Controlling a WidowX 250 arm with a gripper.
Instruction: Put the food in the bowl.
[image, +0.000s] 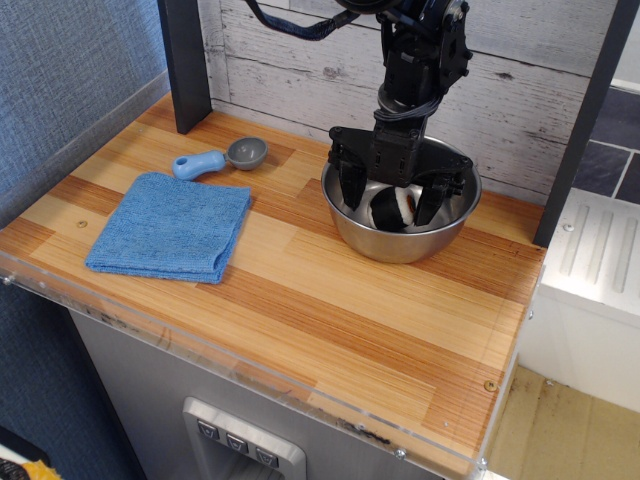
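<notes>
The shiny steel bowl (400, 243) stands at the back right of the wooden counter. The sushi roll (392, 208), black band with white ends, lies inside the bowl on its bottom. My gripper (391, 196) hangs down into the bowl, open, with one black finger (352, 182) left of the roll and the other (431, 199) right of it. The fingers stand apart from the roll and do not hold it.
A folded blue cloth (172, 226) lies at the left of the counter. A grey scoop with a blue handle (220, 158) lies behind it. A dark post (185, 62) stands at the back left, another at the right. White plank wall behind.
</notes>
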